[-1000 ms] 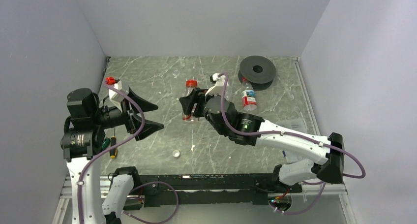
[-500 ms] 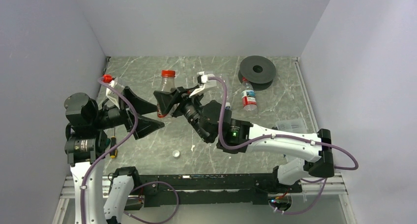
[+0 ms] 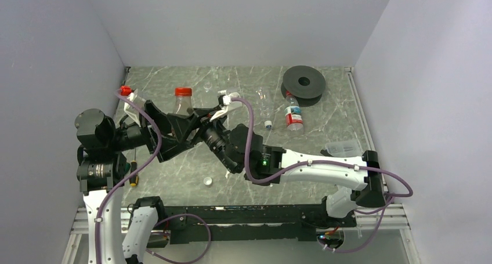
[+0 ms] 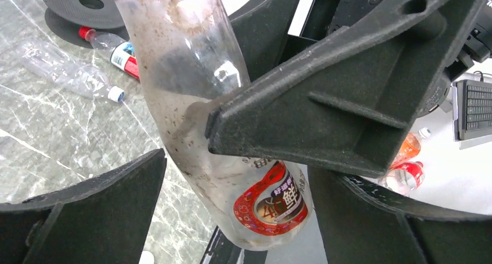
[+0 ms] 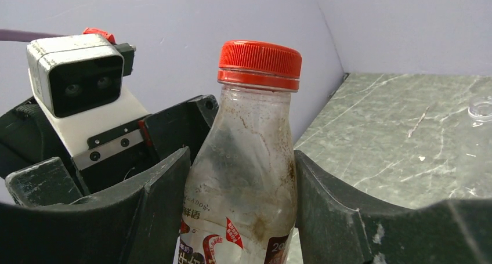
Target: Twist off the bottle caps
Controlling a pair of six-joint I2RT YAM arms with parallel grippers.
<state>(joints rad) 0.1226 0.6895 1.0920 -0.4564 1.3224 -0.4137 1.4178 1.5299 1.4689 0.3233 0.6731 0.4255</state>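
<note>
My right gripper (image 3: 194, 125) is shut on a grimy clear bottle (image 3: 184, 108) with a red label. It holds the bottle upright above the table at the left. In the right wrist view its fingers (image 5: 156, 200) press both sides of the bottle (image 5: 249, 159), and the red cap (image 5: 259, 64) is screwed on top. My left gripper (image 3: 176, 134) is open, and its jaws stand on either side of the bottle's lower body (image 4: 232, 183) with gaps showing. The red cap also shows from above (image 3: 183, 91).
A black spool (image 3: 304, 81) lies at the back right. Beside it lie a red-labelled bottle (image 3: 293, 116) and a plain clear bottle (image 3: 264, 106). A white cap (image 3: 207, 181), a clear cap (image 3: 207, 87), a screwdriver (image 3: 133, 174) and a clear container (image 3: 339, 149) lie on the table.
My right gripper has carried the bottle to the left and upward. It now sits between my left gripper's open jaws. The left arm has turned a little toward it.
</note>
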